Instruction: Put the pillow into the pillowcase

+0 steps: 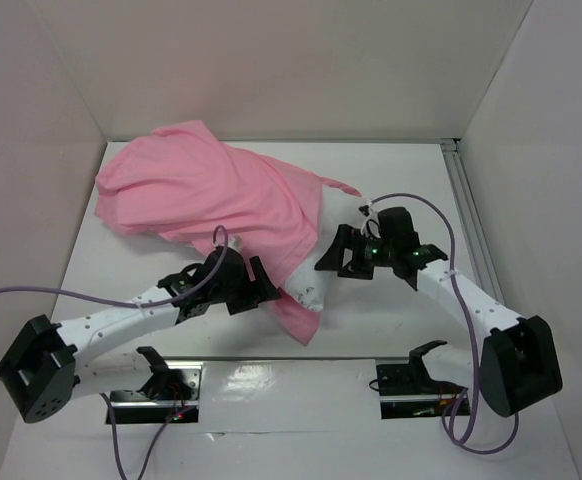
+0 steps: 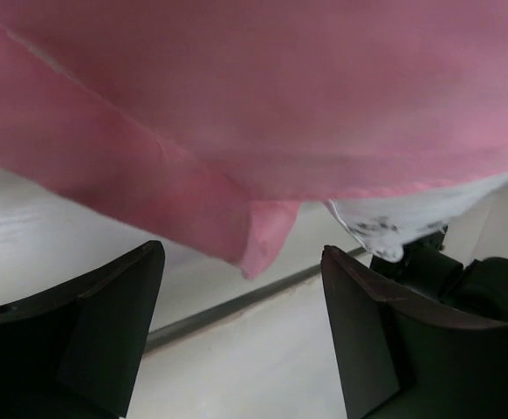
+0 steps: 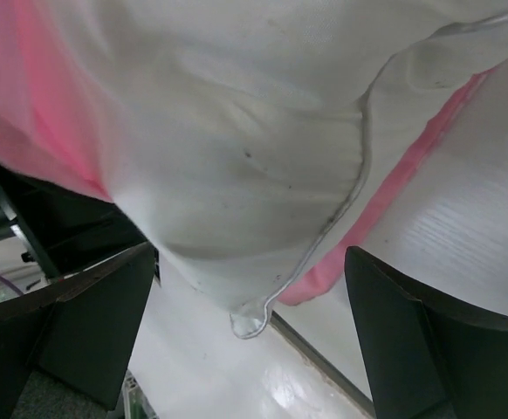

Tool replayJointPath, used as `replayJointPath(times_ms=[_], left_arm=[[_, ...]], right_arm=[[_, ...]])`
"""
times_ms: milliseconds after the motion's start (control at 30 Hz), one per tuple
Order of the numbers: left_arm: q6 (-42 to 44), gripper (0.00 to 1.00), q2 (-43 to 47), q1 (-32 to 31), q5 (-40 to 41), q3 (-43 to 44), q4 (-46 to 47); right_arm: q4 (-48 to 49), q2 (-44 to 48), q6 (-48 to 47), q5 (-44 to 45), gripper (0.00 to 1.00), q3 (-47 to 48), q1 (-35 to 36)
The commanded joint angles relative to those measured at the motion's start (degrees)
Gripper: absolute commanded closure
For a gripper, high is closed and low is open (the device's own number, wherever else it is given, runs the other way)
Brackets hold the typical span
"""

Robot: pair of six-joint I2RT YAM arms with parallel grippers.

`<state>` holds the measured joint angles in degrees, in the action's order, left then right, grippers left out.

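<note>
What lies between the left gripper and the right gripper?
The pillow, its white corner poking out of the pink pillowcase, lies between the left gripper and right gripper; the top external view shows it.

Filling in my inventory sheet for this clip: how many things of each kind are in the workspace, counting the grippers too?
Pink pillowcase: 1
White pillow, partly inside it: 1
Grippers, both open: 2 (left gripper, right gripper)
Total: 4
</note>
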<state>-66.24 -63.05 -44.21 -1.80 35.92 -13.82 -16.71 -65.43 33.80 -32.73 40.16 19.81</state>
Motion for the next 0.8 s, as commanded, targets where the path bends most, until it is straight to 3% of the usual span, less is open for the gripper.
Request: replayJointPath(times_ms=[0,100,167,267,300,367,400,433,467,500,533,600,633,700,767], left_arm=[[1.6,0.17,-3.3,-0.4,1.9,-1.4,9.5],[2.9,0.26,-7.2,-1.0,3.3,-0.8,11.2],[3.4,0.38,-8.4,-1.0,3.8,0.8,11.2],[4.2,0.93,-9.0,-1.0,5.0,2.0,10.7],[5.0,1.0,-9.6,-1.0,5.5,3.8,8.6],[6.2,1.0,-9.6,-1.6,5.5,6.1,8.0],[8.1,1.0,-9.6,-1.6,3.5,8.7,8.7],[9.5,1.0,-9.1,-1.6,1.6,10.5,11.8],[11.0,1.0,-9.9,-1.6,-0.7,13.1,12.8],[12.8,1.0,-11.1,-1.6,-5.1,22.1,12.9],[14.5,1.0,-13.0,-1.6,-6.8,28.4,11.0],[20.1,1.0,-18.4,-1.6,-11.4,45.9,6.2],[21.2,1.0,-19.6,-1.6,-12.9,50.0,5.5],[22.0,1.0,-20.3,-2.1,-15.5,54.5,6.0],[19.4,1.0,-19.8,-3.4,-19.6,52.2,11.4]], right_arm=[[5.7,-3.2,0.1,-3.6,0.04,-0.8,1.7],[6.9,-5.5,0.1,-3.6,0.04,0.4,3.1],[8.3,-7.5,0.1,-3.0,0.05,0.4,3.7],[10.6,-10.1,0.7,-3.0,0.24,1.1,4.3],[12.4,-10.8,1.3,-3.0,0.44,1.9,4.3],[15.6,-12.4,2.7,-3.0,0.7,3.7,4.3],[15.7,-13.2,2.7,-3.0,0.95,8.0,4.3],[15.7,-15.7,2.7,-2.4,1.0,11.4,3.4],[15.1,-17.2,1.7,-3.0,1.0,15.8,2.4],[12.5,-18.8,0.8,-3.9,1.0,20.9,1.4],[10.7,-20.2,-0.7,-3.9,1.0,31.9,-0.4],[6.2,-22.9,-2.0,-3.9,1.0,41.3,-0.9],[6.2,-22.9,-2.0,-3.9,1.0,45.8,-1.4],[7.3,-22.9,-0.6,-4.5,1.0,43.9,0.0],[12.7,-22.3,0.8,-4.0,1.0,33.4,4.4]])
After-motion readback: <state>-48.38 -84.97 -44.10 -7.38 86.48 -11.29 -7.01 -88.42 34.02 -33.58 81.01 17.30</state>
